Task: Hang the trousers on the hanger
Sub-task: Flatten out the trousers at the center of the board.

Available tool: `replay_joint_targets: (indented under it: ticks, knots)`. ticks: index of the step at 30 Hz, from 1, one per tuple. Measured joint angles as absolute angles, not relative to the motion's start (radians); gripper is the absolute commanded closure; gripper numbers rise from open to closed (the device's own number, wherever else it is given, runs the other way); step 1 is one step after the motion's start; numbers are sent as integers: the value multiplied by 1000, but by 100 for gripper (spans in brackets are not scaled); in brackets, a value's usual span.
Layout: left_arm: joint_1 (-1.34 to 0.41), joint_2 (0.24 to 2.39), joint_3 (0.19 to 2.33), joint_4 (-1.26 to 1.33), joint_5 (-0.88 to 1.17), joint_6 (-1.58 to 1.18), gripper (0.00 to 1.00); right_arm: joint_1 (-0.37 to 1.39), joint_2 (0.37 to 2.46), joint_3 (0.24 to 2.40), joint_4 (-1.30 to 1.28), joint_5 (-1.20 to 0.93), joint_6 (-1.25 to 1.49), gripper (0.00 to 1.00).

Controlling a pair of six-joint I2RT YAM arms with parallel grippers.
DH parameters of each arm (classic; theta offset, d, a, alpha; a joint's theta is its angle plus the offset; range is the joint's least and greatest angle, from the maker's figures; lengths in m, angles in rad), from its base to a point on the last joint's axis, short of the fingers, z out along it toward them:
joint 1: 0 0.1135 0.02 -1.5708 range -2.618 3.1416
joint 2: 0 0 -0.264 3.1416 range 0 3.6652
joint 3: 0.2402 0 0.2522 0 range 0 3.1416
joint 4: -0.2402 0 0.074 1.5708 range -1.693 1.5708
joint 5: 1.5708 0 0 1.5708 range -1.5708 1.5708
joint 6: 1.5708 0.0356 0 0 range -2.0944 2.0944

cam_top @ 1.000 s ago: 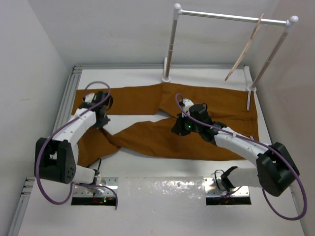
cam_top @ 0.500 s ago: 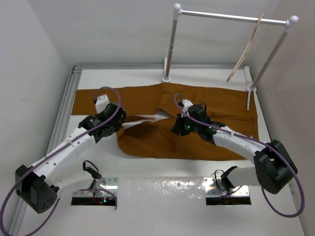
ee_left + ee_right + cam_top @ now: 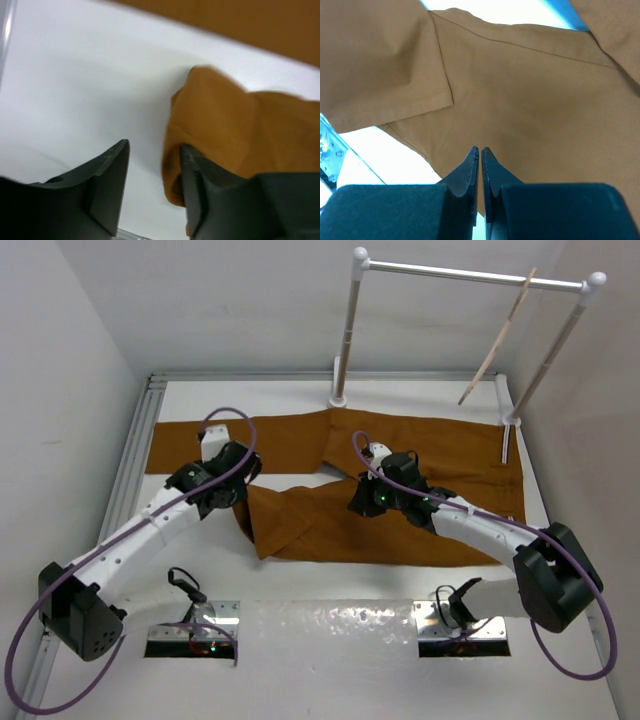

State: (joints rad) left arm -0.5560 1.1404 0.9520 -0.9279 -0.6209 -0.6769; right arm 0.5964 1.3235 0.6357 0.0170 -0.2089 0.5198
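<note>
Rust-brown trousers point(image 3: 450, 445) lie crosswise, short of the hanger point(image 3: 497, 340); right gripper point(image 3: 480, 149), closed over cloth, nearer it; left gripper point(image 3: 152, 150) open at fold.

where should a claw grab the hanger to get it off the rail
Probably the lower end of the hanger, approached from the near side, below the rail. It hangs edge-on near the rail's right end, slanting down to the left, so that end is free and thin enough to pinch, and the hook could lift off.
</note>
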Motion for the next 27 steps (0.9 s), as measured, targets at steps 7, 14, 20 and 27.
replay_joint_targets:
  ticks: [7,14,20,27]
  knots:
    - [-607,1108,1213,-919,-675,-474,97,596,1324,636,17,-192,519,96]
    - [-709,1042,1113,-871,-662,-380,100,596,1322,629,21,-152,524,100]
    - [-980,1267,1028,-761,-673,-472,96,596,1224,551,24,-20,541,100]
    - [-1072,1412,938,-652,-716,-620,66,596,1145,531,40,91,566,100]
